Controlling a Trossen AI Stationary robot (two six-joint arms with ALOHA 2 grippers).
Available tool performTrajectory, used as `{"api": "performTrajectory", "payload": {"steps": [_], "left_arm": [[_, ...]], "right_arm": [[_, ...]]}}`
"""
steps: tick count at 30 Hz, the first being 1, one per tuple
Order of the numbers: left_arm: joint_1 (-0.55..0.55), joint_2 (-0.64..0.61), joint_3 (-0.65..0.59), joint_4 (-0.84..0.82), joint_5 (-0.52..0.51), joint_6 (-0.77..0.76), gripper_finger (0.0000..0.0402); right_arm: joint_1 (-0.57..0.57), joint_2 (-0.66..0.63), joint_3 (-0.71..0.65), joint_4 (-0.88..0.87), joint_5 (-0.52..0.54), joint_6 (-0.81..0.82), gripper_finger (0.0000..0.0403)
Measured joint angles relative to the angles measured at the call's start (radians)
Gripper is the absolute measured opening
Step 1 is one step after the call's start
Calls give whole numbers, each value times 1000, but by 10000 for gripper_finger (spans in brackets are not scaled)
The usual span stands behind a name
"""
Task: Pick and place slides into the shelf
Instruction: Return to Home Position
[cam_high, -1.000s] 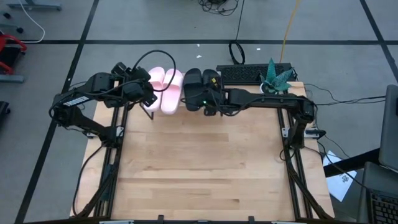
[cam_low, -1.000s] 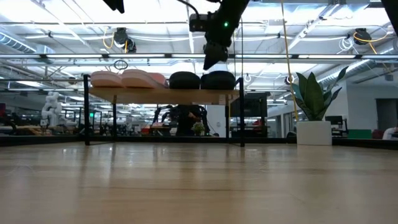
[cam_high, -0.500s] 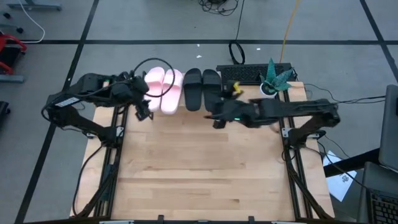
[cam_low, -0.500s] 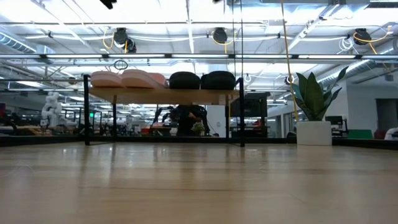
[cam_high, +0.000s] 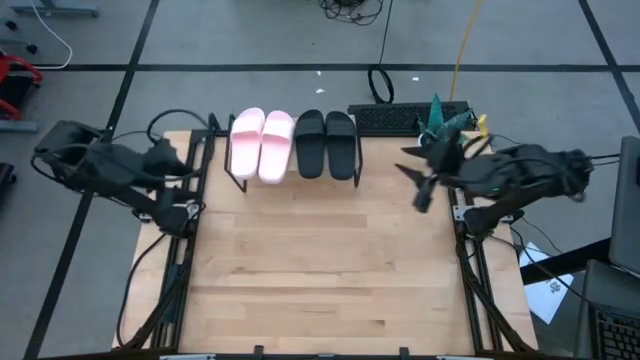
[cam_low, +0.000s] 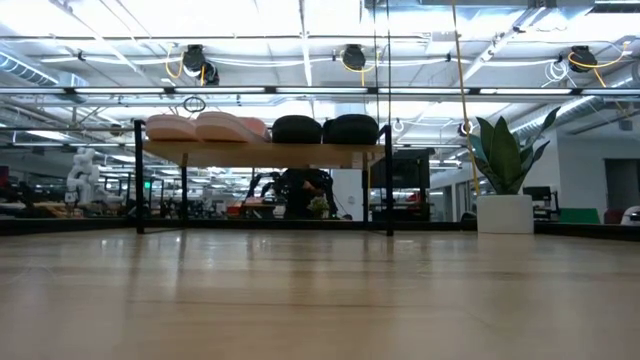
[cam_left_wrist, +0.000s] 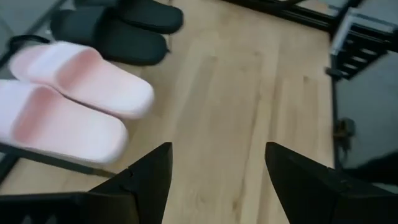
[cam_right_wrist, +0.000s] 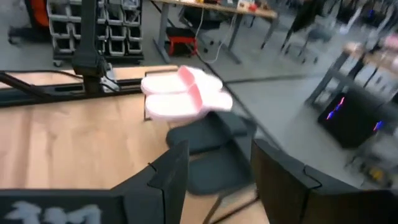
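Left gripper (cam_left_wrist: 217, 152) off shelf's left end at table (cam_high: 320, 270) edge, fingers apart, empty. On shelf (cam_low: 250, 152), side by side, long axes across plank: pink pair (cam_high: 261, 146), then black pair (cam_high: 326, 143). Right gripper (cam_right_wrist: 219, 144) off shelf's right end, fingers apart, empty. Neither touches slides; way home judged clear.

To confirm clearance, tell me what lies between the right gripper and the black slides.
High view: only bare table and the shelf end leg lie between the right gripper and the black slides.
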Motion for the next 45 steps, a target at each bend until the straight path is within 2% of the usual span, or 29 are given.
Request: {"api": "performTrajectory", "payload": {"steps": [5,9,14,17,20,24,27,31,36,41,45], "left_arm": [[-110,-123,-151,13,-35,-90,253],[-165,-234,-335,129,-58,-141,253],[-219,-346,-595,423,6,-85,253],[-251,-370,-730,541,34,-121,253],[-295,-376,-850,661,42,-163,253],[-366,-378,-982,843,-26,-148,253],[-401,-405,-1049,900,-101,-133,253],[-406,-481,-1131,928,-227,-141,253],[-374,-625,-1223,960,-281,-108,253],[-320,-760,-1322,1030,-249,-53,253],[-278,-821,-1384,1105,-180,12,253]], "right_arm": [[60,-86,-8,-164,-21,179,162],[112,-147,-101,-133,-27,211,162],[153,-230,-324,55,-84,212,162],[164,-279,-478,220,-151,216,162],[178,-335,-628,362,-157,249,162],[183,-425,-795,486,-150,270,162],[183,-507,-873,545,-98,255,162],[180,-633,-918,549,-72,203,162],[180,-761,-939,553,-70,123,162],[180,-830,-981,554,-73,106,162],[180,-849,-1040,558,-81,133,162]]}}
